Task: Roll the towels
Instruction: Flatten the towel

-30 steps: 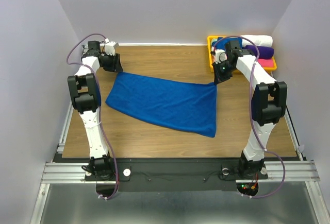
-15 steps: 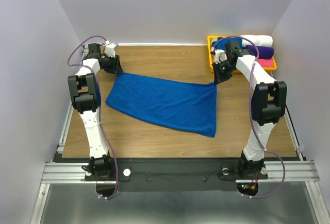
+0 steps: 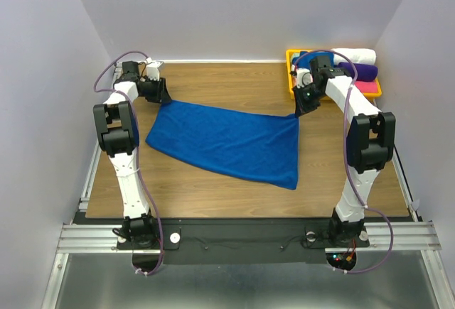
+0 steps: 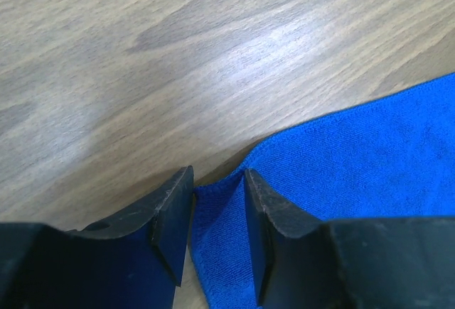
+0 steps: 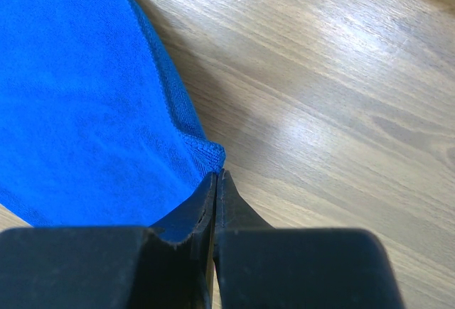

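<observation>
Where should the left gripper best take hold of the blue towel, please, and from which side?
At its far left corner, coming down from the left side. The blue towel is spread out with its far right corner held up off the table, so only a corner offers a thin edge to pinch. The left gripper straddles that corner with jaws apart; the right gripper is shut on the far right corner.

A lab test cell — blank walls (image 3: 234,11), aluminium rail (image 3: 92,236), two bolted arms (image 3: 117,128).
</observation>
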`<control>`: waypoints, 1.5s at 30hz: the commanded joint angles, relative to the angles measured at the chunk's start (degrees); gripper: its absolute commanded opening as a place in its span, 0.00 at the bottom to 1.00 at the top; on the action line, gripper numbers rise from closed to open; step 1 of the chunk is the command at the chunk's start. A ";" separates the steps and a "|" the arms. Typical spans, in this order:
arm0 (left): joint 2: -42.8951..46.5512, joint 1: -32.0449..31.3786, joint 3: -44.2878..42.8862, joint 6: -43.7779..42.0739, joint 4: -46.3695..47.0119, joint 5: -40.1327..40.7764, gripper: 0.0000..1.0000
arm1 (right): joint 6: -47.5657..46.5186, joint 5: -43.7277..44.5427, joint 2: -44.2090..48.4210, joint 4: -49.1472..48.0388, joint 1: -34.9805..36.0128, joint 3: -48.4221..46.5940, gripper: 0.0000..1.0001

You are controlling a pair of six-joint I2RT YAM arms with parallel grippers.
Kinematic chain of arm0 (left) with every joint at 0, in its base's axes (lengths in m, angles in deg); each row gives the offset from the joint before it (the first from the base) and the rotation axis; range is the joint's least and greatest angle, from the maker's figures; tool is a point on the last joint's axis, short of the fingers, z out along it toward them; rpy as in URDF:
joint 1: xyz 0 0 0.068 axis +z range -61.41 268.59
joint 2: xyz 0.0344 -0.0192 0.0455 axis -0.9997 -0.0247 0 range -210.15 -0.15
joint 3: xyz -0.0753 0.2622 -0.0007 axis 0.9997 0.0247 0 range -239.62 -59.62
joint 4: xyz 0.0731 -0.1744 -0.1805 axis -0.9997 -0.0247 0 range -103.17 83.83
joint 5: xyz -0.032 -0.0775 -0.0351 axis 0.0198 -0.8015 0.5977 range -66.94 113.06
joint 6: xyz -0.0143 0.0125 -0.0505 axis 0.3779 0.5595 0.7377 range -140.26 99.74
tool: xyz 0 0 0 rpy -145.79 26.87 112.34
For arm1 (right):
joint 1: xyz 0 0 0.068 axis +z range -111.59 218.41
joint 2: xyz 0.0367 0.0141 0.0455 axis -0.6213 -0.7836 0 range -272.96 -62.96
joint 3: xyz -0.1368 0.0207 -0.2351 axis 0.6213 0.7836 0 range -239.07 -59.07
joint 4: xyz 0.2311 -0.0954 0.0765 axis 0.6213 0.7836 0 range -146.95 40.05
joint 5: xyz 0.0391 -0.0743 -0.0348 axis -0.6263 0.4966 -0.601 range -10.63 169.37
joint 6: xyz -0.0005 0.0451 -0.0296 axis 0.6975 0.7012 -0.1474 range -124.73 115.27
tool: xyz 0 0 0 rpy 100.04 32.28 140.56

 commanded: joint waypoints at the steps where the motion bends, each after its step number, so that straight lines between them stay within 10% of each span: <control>1: 3.14 0.36 1.84 0.35 -3.21 -0.47 0.44 | -0.46 -0.26 0.38 -1.25 -0.04 -1.52 0.00; 9: 8.85 0.89 3.52 0.79 -0.49 1.73 0.00 | -0.46 0.18 0.64 -1.16 -0.66 -4.40 0.01; 26: 44.24 0.80 4.03 -2.29 -9.98 -1.09 0.00 | -0.99 1.76 11.18 -1.16 -5.32 -24.02 0.01; 45: 77.15 0.80 31.10 -6.51 -18.33 6.30 0.00 | -5.47 2.73 42.57 -1.34 -5.67 4.19 0.01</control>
